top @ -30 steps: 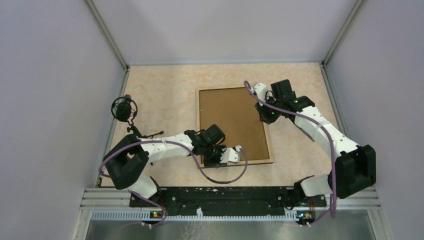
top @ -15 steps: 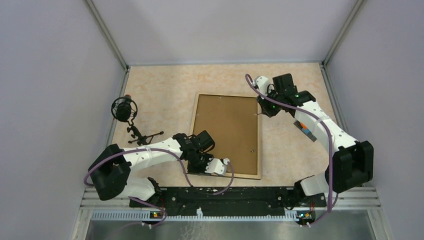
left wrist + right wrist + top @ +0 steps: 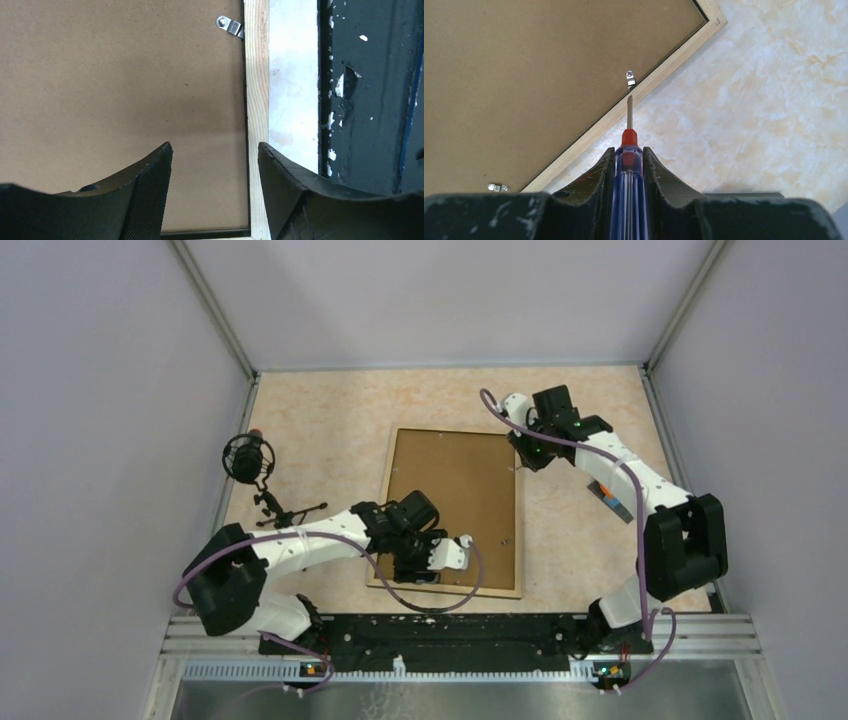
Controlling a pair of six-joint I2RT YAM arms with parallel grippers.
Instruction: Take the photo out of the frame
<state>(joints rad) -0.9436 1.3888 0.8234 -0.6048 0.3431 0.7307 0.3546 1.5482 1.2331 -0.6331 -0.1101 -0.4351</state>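
Observation:
The frame (image 3: pixel 455 500) lies face down on the table, its brown board back (image 3: pixel 125 90) facing up inside a pale wood rim. The photo is hidden. My left gripper (image 3: pixel 428 562) hovers open over the frame's near edge; in the left wrist view its fingers (image 3: pixel 215 150) straddle the wood rim. My right gripper (image 3: pixel 524 453) is at the frame's far right corner, shut on a blue-handled screwdriver (image 3: pixel 628 172). The screwdriver's tip points at a small metal clip (image 3: pixel 630 78) on the rim. Another clip (image 3: pixel 229 25) shows near my left gripper.
A black microphone on a small tripod (image 3: pixel 250 460) stands at the left. A small orange and blue object (image 3: pixel 610 498) lies right of the frame. The black base rail (image 3: pixel 370 100) runs just beyond the frame's near edge. Grey walls surround the table.
The frame slid left and towards me and turned slightly, then stayed put. My left gripper moved with it and now sits over its near edge. My right gripper shifted slightly away from me with the screwdriver.

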